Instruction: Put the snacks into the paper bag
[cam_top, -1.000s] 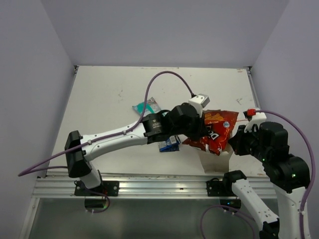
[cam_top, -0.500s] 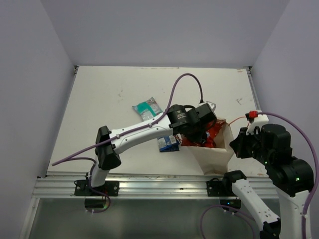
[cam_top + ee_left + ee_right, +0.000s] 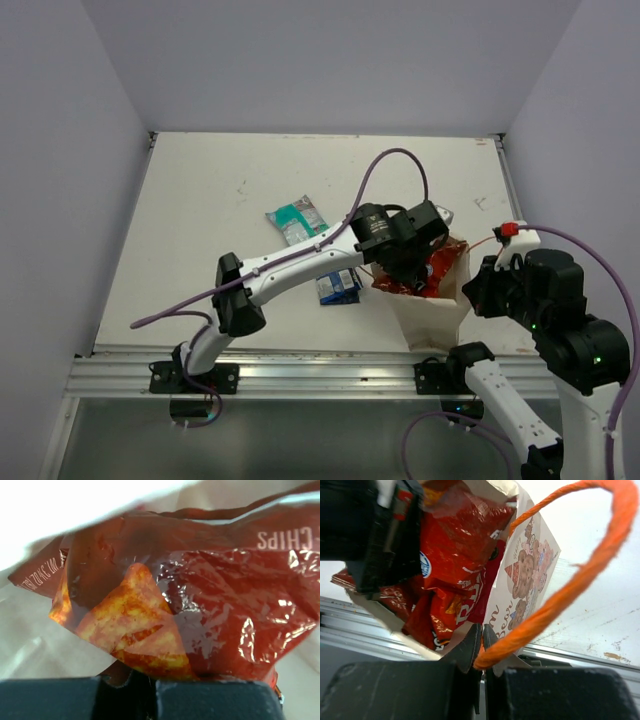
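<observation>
The red-orange Doritos packet [image 3: 441, 267] sits partly inside the open beige paper bag [image 3: 432, 312] at the right. My left gripper [image 3: 413, 270] reaches into the bag mouth, shut on the packet's lower edge [image 3: 210, 595]; its jaws [image 3: 127, 682] pinch the foil. My right gripper [image 3: 481, 647] is shut on the bag's orange string handle [image 3: 570, 580], holding the bag [image 3: 530, 575] open. The teal-and-white packet [image 3: 295, 218] and the dark blue packet [image 3: 340, 287] lie on the table left of the bag. The pink-and-white packet is out of view.
The left arm [image 3: 290, 268] stretches across the table over the dark blue packet. A metal rail [image 3: 300, 375] runs along the near edge. Grey walls close in the table on three sides.
My left gripper has carried the Doritos packet down into the bag mouth. The bag now stands open around it. The right gripper has kept still.
</observation>
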